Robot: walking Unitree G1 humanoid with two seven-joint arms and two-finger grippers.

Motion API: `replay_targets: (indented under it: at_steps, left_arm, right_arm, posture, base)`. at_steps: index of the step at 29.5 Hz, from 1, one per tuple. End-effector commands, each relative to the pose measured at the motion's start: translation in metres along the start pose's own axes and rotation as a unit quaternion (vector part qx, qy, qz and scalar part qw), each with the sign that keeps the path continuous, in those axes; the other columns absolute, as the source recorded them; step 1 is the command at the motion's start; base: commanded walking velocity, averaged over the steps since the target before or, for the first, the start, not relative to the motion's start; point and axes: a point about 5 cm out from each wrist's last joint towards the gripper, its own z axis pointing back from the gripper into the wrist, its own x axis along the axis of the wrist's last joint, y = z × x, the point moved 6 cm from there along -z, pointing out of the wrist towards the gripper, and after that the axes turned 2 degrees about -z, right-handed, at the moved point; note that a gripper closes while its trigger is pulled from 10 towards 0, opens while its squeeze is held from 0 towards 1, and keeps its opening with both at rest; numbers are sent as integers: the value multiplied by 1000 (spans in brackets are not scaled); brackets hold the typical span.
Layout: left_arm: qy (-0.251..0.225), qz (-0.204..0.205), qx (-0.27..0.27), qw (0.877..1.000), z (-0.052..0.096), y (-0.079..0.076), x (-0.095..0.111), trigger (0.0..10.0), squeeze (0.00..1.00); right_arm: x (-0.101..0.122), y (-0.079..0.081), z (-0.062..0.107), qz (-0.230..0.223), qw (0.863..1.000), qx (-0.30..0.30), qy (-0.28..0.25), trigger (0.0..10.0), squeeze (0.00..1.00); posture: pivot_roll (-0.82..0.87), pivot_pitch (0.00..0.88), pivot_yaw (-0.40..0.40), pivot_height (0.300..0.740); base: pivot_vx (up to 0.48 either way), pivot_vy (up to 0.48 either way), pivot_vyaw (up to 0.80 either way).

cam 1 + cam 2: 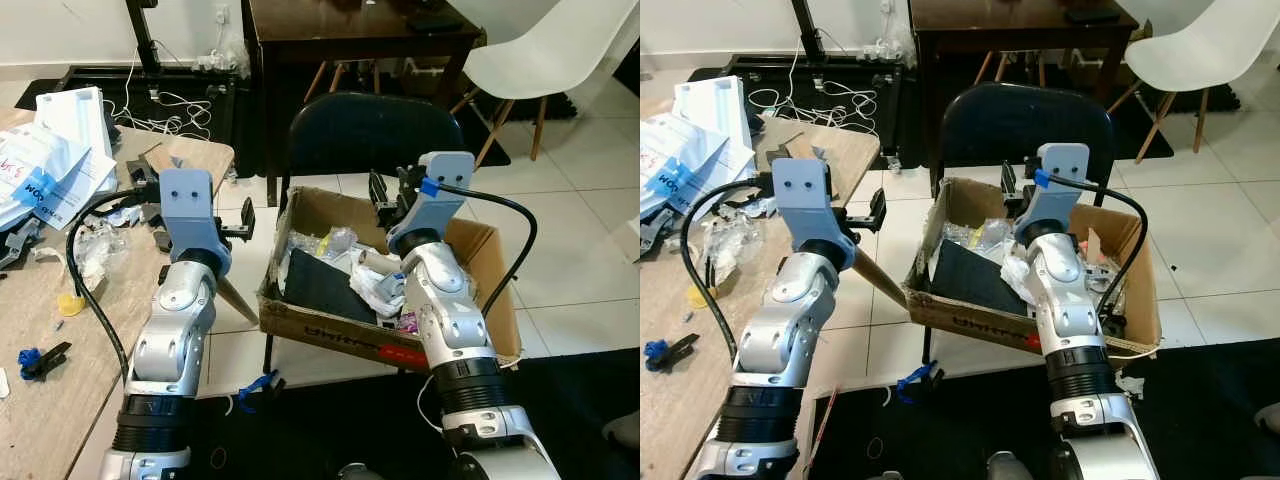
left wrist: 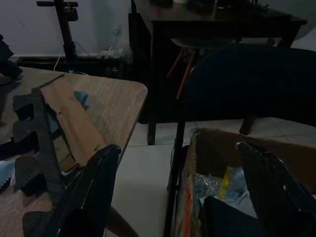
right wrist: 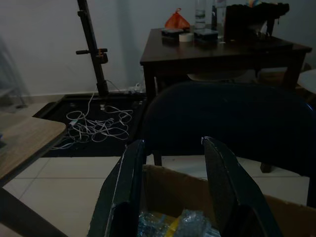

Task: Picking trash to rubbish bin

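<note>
A brown cardboard box [image 1: 330, 332] stands on a dark chair [image 1: 365, 130] and serves as the bin. In it lie a black sheet [image 1: 320, 285], white crumpled wrap [image 1: 375, 288] and clear plastic [image 1: 337, 240]. My right gripper [image 3: 173, 142] hovers open over the box's far side, with nothing between its fingers. At the table's right edge, beside the box, my left gripper [image 2: 176, 147] is spread wide open and empty. On the wooden table [image 1: 70, 390] to the left sit crumpled clear plastic [image 1: 95, 250], a yellow scrap [image 1: 68, 303] and a blue and black scrap [image 1: 32, 358].
Papers [image 1: 45, 160] are piled at the table's far left, with a torn cardboard piece [image 1: 170, 155] near its far corner. Behind stand a dark wooden table [image 1: 350, 40], a white chair [image 1: 550, 55], and tangled cables [image 1: 170, 110] on a black mat. White tiles surround the box.
</note>
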Motion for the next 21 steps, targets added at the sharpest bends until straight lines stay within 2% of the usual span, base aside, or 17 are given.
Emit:
replay_targets:
  at_steps: [1, 8, 15, 21]
  left_arm:
    - [-1, 16, -1, 1000, 2, -4, -2, 10000, 0]
    - [-5, 17, -18, 1000, 2, -12, -1, 10000, 0]
    - [-6, 18, -23, 1000, 2, -13, -1, 10000, 0]
    - [-6, 18, -37, 999, 4, -19, -2, 10000, 0]
  right_arm:
    - [2, 1, 1, -4, 1000, 4, 1, 10000, 0]
    - [2, -4, 2, -3, 1000, -4, 4, 10000, 0]
    - [1, -5, 3, -5, 1000, -7, 6, 10000, 0]
    - [0, -3, 3, -5, 1000, -4, 9, 10000, 0]
  posture:
    - [69, 136, -31, 740]
    - [68, 125, -30, 740]
    - [69, 121, -29, 740]
    - [68, 113, -29, 740]
  base:
    - [0, 0, 0]
    - [0, 0, 0]
    - [0, 0, 0]
    - [-361, 0, 0]
